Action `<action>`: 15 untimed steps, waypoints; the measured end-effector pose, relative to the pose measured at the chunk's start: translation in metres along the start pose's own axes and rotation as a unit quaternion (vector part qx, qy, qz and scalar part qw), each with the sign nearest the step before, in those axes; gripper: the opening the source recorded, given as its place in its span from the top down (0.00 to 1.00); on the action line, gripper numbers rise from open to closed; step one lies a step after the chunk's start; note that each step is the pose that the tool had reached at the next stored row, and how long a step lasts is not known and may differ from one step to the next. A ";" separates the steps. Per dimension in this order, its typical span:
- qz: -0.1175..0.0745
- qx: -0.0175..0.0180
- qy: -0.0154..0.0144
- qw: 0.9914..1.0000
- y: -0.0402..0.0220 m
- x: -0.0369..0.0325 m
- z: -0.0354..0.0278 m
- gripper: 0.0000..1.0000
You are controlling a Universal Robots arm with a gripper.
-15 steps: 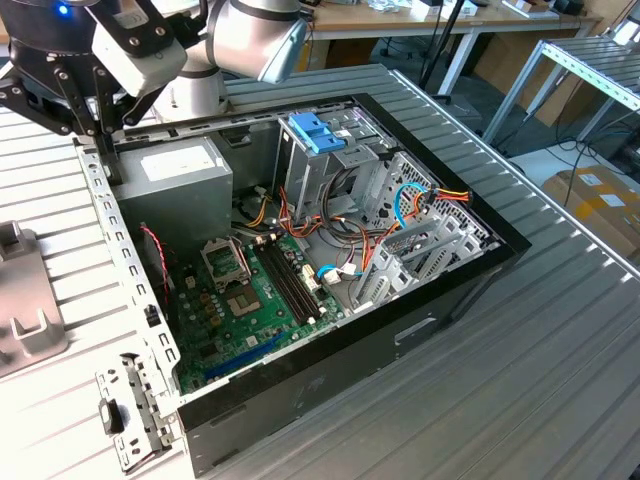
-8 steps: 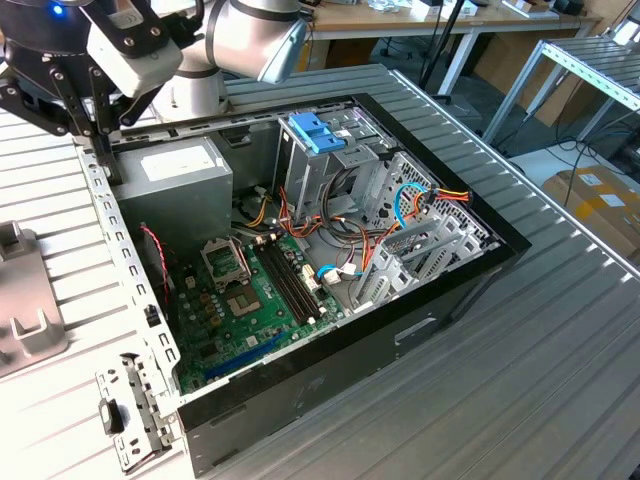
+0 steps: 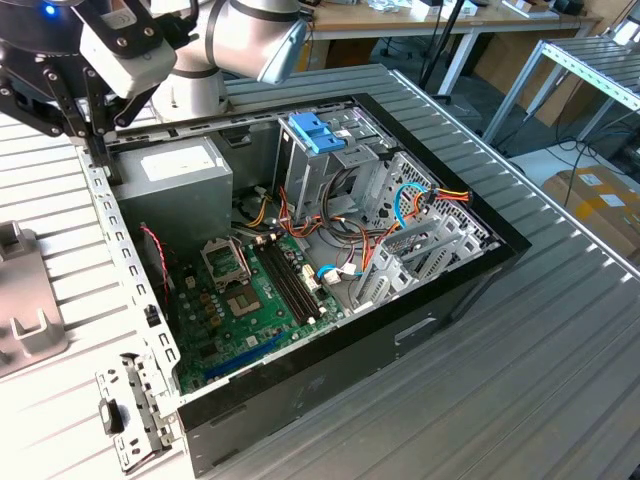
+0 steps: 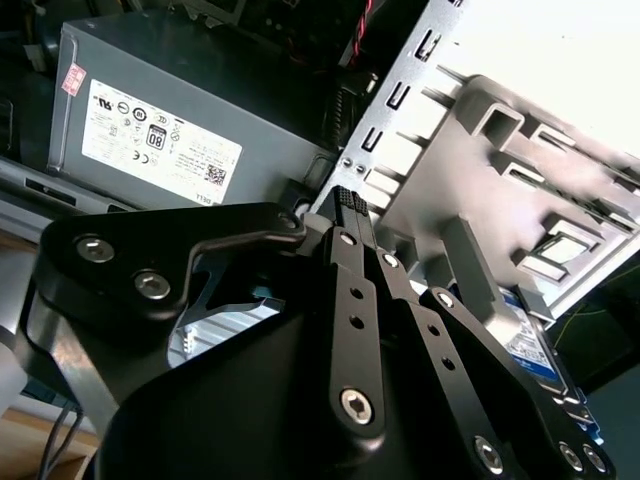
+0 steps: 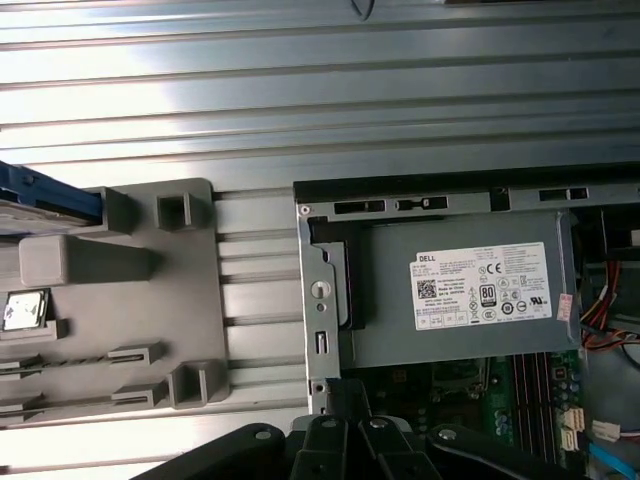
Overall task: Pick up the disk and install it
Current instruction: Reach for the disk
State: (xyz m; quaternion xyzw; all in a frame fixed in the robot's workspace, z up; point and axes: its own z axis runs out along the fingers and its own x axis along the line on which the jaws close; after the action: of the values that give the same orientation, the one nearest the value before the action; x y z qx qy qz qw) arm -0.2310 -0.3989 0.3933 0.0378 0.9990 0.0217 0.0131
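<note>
Open desktop computer case (image 3: 330, 365) lying on a ribbed metal worktop (image 3: 560, 330). The arm's tool (image 3: 95, 135) hangs at the upper left of the exterior view, above the case rim beside the power supply (image 3: 175, 175). In the second wrist view the tool (image 4: 350, 200) appears clenched, its fingertips drawn together with nothing between them. The disk (image 5: 45, 195) is not yet lifted. In the first wrist view it rests in its light-blue frame in a grey holding fixture (image 5: 190, 300) on the worktop, outside the case and well apart from the tool. The second wrist view shows its labelled face (image 4: 525, 340) partly behind the tool's linkage. The fixture's raised blocks presumably keep the disk at a known, repeatable position for pick-up. The side panel is off, so the interior is reachable from above. The drive cage (image 3: 320, 135) with blue tabs, in the upper middle of the exterior view, opens upward and is judged to be the seat meant for the disk. The motherboard (image 3: 250, 300) occupies the case floor toward the lower left.
</note>
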 end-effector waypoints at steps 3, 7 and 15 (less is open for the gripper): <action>0.000 0.000 0.000 1.000 -0.0001 0.0018 0.0000 0.89; 0.000 0.000 0.000 1.000 -0.0003 0.0039 -0.0001 0.89; 0.000 0.000 0.000 1.000 -0.0007 0.0088 -0.0002 0.89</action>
State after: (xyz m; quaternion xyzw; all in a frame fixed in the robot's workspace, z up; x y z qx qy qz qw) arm -0.2398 -0.3989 0.3933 0.0378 0.9990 0.0217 0.0130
